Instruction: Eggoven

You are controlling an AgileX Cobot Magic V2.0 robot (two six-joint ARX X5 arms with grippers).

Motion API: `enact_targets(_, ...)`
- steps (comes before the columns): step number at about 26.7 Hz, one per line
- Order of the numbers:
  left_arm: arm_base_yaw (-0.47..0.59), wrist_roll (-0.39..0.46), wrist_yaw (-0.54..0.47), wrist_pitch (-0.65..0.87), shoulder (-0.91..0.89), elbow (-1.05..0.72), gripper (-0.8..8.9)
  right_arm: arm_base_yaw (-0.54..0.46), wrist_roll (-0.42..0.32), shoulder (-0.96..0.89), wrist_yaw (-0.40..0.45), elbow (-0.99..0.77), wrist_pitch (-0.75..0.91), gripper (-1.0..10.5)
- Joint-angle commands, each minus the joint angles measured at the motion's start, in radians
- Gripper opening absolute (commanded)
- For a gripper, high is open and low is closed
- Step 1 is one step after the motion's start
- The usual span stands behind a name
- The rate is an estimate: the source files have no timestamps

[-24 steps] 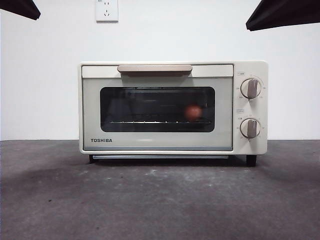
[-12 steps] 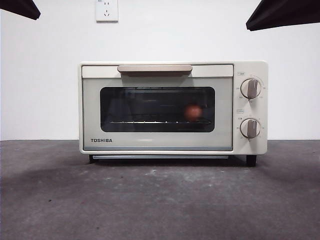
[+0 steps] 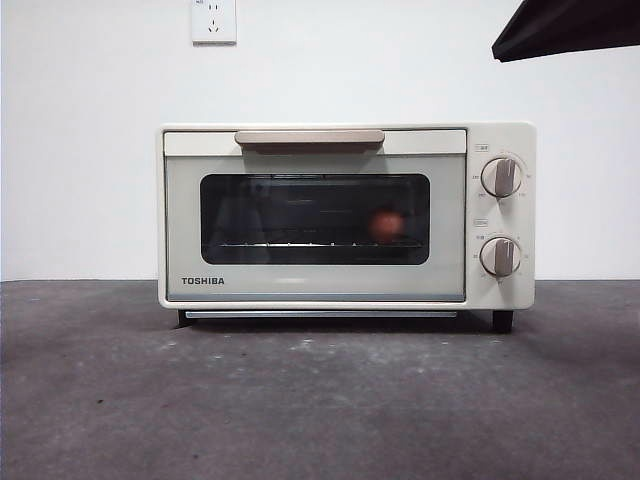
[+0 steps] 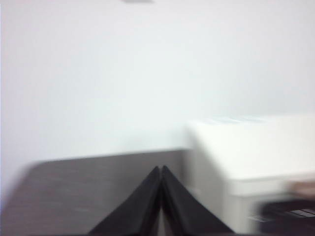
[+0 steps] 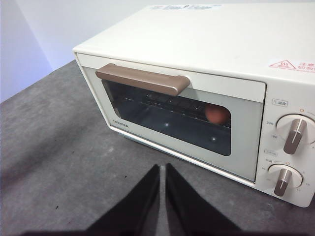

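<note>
The cream TOSHIBA toaster oven stands on the dark table with its door shut, tan handle at the top. The reddish-brown egg lies inside on the rack, seen through the dark glass, toward the right. It also shows in the right wrist view, where the oven fills the picture. My right gripper is shut and empty, above the table in front of the oven. My left gripper is shut and empty, off to the oven's left side; that view is blurred.
A black arm tip shows at the top right corner of the front view. A wall socket sits on the white wall behind. Two knobs are on the oven's right panel. Dark table spreads before the oven.
The black arm tip at the top left corner of the front view has gone out of view. The oven, egg and the other arm tip have not moved.
</note>
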Motion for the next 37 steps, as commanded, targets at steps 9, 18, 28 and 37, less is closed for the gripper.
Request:
enact_targets(9, 0.144, 0.034, -0.091, 0.047, -0.323, -0.372, 0.06, 0.006, -0.012, 0.003, 0.004, 0.004, 0.011, 0.0)
enact_targets(18, 0.146, 0.000, -0.090, -0.042, -0.438, -0.517, 0.06, 0.006, -0.012, 0.003, 0.005, 0.004, 0.011, 0.0)
enact_targets(28, 0.145, -0.119, -0.067, -0.171, -0.438, -0.554, 0.06, 0.006, -0.012, 0.003, 0.005, 0.004, 0.039, 0.0)
enact_targets(37, 0.146, -0.182, -0.064, -0.161, -0.437, -0.554, 0.06, 0.006, -0.012, 0.003, 0.004, 0.004, 0.040, 0.0)
